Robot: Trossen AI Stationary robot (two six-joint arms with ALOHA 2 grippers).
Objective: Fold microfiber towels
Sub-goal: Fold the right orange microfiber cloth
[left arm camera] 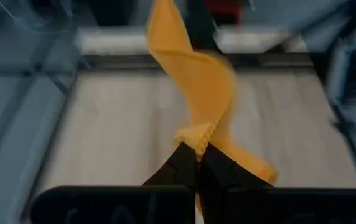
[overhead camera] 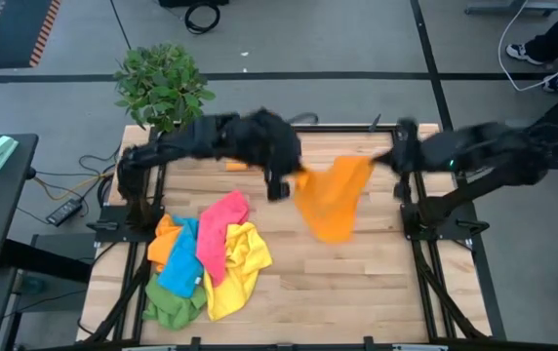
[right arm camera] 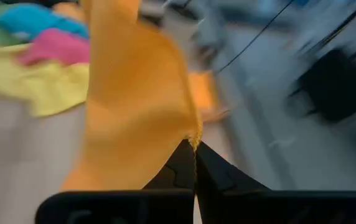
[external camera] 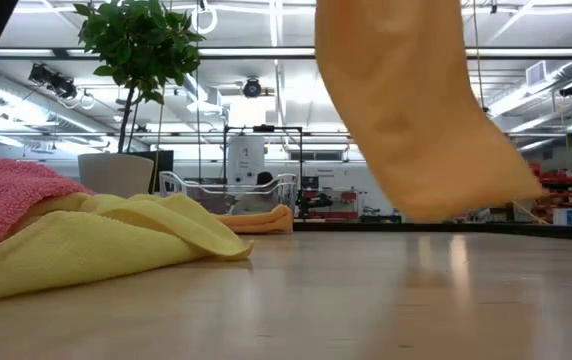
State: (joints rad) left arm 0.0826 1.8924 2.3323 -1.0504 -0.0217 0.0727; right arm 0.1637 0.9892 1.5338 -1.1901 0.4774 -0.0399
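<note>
Orange towel (overhead camera: 333, 198) hangs clear above table (overhead camera: 357, 283), stretched between arms | left gripper (left arm camera: 198, 149) pinching one corner, right gripper (right arm camera: 193, 144) pinching another | likely light, limp, drapes freely; corners best hold | other towels (overhead camera: 206, 255) heaped near left edge

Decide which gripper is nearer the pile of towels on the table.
Left. The left gripper sits just above-right of the pile of towels; the right gripper holds the orange towel's far corner, farther away.
</note>
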